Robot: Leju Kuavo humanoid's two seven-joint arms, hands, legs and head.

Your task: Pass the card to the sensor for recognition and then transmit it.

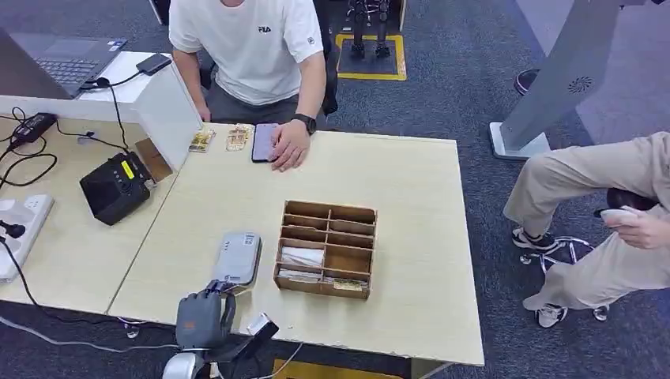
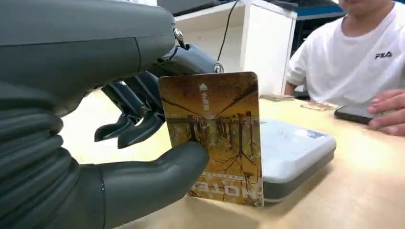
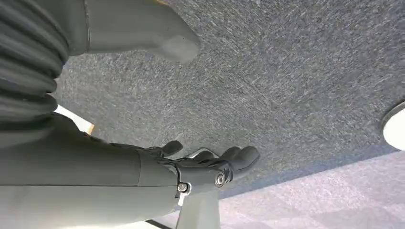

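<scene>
Card (image 2: 212, 138) is showing in my left wrist view as an amber-brown rectangle printed with bare trees, roots and pale lettering, standing upright on its short edge. My left robot hand (image 2: 102, 138) is pinching it, thumb pressing across the lower face and the darker fingers (image 2: 126, 126) curling behind. It is hanging just in front of the grey-white sensor (image 1: 238, 257), a flat rounded box lying on the counter (image 1: 411, 197) near its front edge, and I cannot tell whether the two are touching.

From the head view, a wooden divider box (image 1: 326, 248) is sitting just beside the sensor, with papers in some compartments. A person in a white T-shirt (image 1: 246, 49) is sitting across the counter, one hand resting on a dark phone (image 1: 264, 142), with two small cards (image 1: 216, 138) lying beside it. A black device (image 1: 115, 186) and a white partition (image 1: 170, 106) are standing off to the left side.

My right robot hand (image 3: 210, 160) is hanging over grey carpet (image 3: 286, 71), fingers apart and gripping nothing.
</scene>
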